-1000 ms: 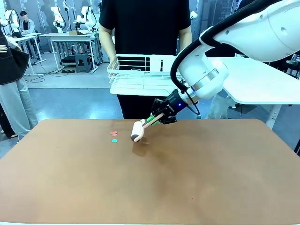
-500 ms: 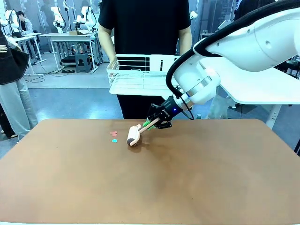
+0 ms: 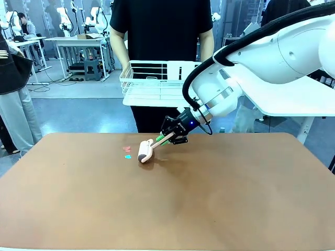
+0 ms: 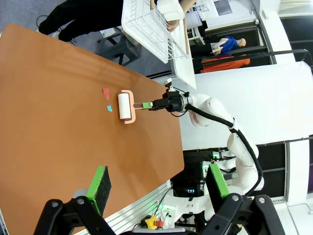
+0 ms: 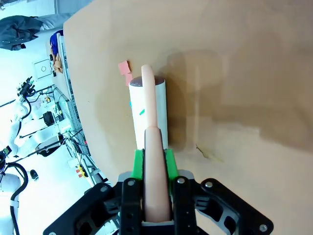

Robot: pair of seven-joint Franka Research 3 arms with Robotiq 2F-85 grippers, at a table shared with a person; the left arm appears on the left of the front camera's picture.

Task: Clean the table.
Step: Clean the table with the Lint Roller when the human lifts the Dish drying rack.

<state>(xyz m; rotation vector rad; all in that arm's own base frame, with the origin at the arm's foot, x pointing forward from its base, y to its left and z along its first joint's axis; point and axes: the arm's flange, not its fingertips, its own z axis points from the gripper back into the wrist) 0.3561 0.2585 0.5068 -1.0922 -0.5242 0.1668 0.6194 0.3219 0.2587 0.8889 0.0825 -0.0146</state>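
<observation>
The bench (image 3: 209, 198) is a wide reddish-brown top with rounded corners, spreading across the front view from the near edge to the far edge, where a person (image 3: 162, 26) in a black shirt stands. Most of its surface is bare. Near the far edge, a little left of the middle, lie small pink scraps (image 3: 126, 149) and a teal scrap (image 3: 127, 156), close together. Just beside them, on the side toward the middle of the bench, is a lint roller (image 3: 144, 152) with a white drum and a pale pink frame. Its drum is down at the surface, but whether it touches cannot be told. Its handle slants up and away from the scraps into the right claw (image 3: 166, 137), which is clamped on it. In the right wrist view the handle sits squeezed between the two green pads (image 5: 138, 161), with the drum straight ahead and the pink scraps just past it. The white right arm reaches in from the right side, over the far right corner. The left claw (image 4: 157, 183) hangs high above the bench with its fingers spread wide and nothing between them. A white wire rack (image 3: 152, 83) sits in front of the person, beyond the far edge.
</observation>
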